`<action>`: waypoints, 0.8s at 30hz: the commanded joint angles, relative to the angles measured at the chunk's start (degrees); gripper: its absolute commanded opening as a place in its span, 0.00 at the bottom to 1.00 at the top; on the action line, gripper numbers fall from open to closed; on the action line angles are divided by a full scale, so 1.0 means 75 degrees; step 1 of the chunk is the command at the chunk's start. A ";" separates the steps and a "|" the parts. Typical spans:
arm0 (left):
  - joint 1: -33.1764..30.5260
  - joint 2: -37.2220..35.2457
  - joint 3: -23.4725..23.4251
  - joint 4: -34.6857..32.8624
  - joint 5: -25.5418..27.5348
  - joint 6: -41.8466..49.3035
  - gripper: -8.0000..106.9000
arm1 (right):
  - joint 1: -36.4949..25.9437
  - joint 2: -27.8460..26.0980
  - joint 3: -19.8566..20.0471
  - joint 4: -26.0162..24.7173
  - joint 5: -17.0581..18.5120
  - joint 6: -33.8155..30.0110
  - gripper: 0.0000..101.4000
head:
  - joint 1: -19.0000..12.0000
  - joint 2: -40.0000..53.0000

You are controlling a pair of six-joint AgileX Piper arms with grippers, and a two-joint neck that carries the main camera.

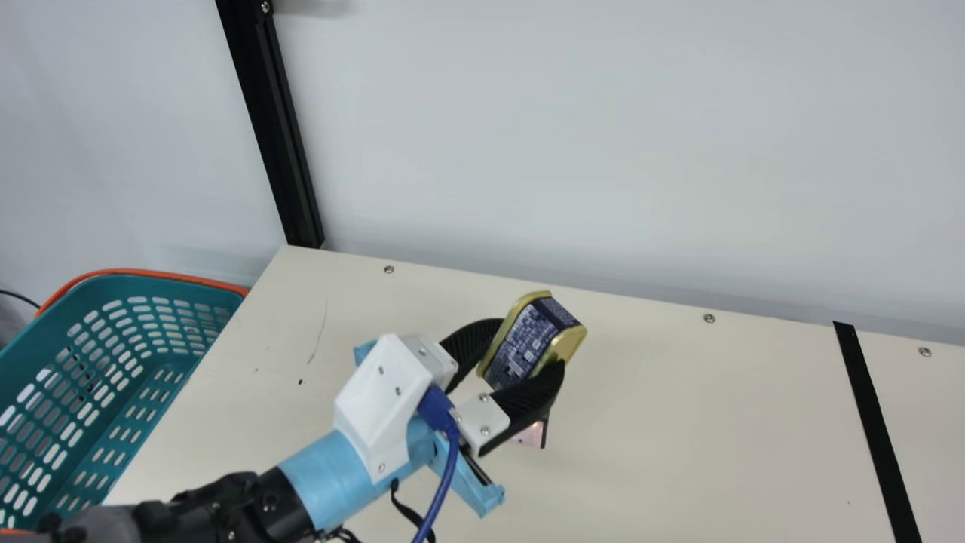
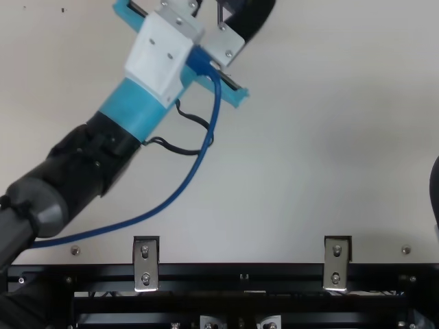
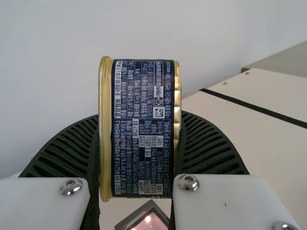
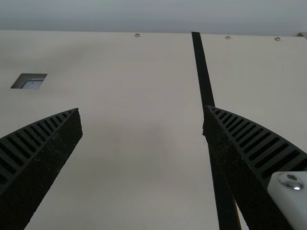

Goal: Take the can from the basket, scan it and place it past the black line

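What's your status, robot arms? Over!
Left gripper shut on can, above table, short of black line. Right gripper open, empty. No obstacle seen between can and line.

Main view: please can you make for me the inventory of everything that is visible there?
can: 1, dark blue and gold, held above the table
scanner window: 1, pinkish, low behind the end effector, partly hidden
black line: 1, black, on the table's right part
basket: 1, teal, left of the table
outer rim: 1, orange, around the basket's far side
table: 1, cream, centre to right
screws: 3, silver, along the far edge
post: 1, black, far left corner
wall: pale grey, behind
thin cord: 1, black, left edge
left arm: 1, black and light blue, lower left, with blue cable
left end effector: 1, black-fingered, gripping the can
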 commanded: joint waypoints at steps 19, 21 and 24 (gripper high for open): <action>0.1041 0.0358 -0.0918 0.0600 0.0449 -0.0510 0.16 | 0.0000 0.0000 0.0000 0.0000 0.0000 0.0000 1.00 | -0.0283 -0.0018; 0.1069 0.0430 -0.0986 0.0628 0.0455 -0.0555 0.16 | 0.0000 0.0000 0.0000 0.0000 0.0000 0.0000 1.00 | -0.0283 -0.0018; 0.1105 0.0525 -0.1063 0.0687 0.0455 -0.0640 0.16 | 0.0000 0.0000 0.0000 0.0000 0.0000 0.0000 1.00 | -0.0283 -0.0018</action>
